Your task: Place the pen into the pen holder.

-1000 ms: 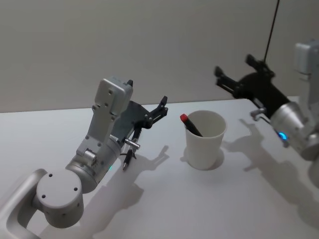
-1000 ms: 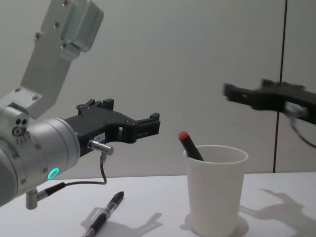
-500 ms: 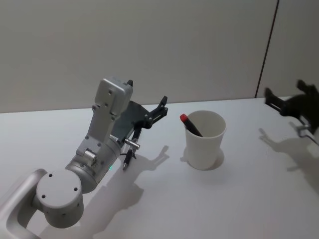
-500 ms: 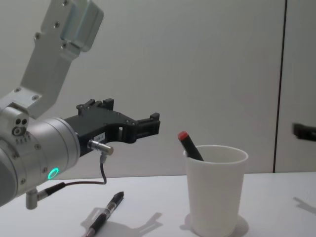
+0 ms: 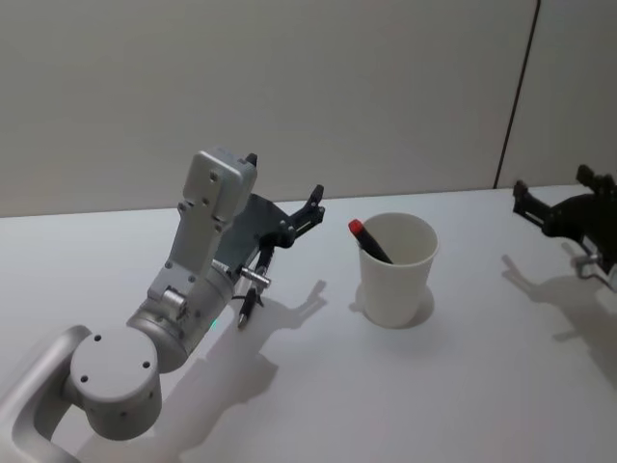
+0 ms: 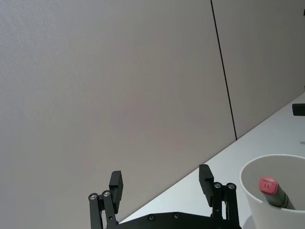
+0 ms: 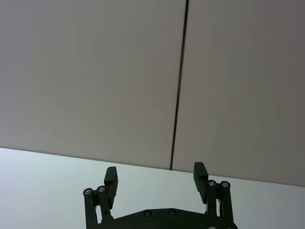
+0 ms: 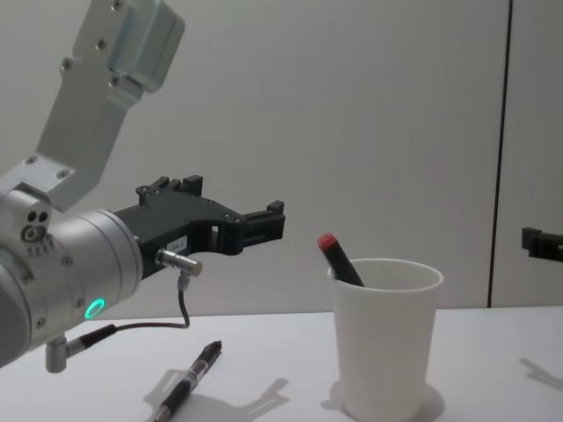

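On the white table [image 5: 463,386], a little right of the middle, we see the pen holder [image 5: 397,275], a plain white paper cup standing upright. A red-capped pen [image 5: 369,241] is inside it. It leans against the cup's left rim, and its cap pokes out above the edge. From the chest view the cap sits just over the rim on the left side.

To the left of the cup, the left gripper [image 6: 160,177] hangs above the table and points towards the far wall. Its two black fingers are spread wide apart with nothing between them. We can see the cup's mouth and the red cap just off to one side of this gripper in its wrist view.

Below the left arm, a black pen [image 8: 189,380] lies flat on the table. It is left of the cup and apart from it, and it touches neither gripper.

At the far right edge of the table, the right gripper [image 7: 156,172] hovers above the surface, well apart from the cup. Its fingers are also spread and empty, and they face the pale wall [image 7: 95,71] with its dark vertical seam [image 7: 180,86].
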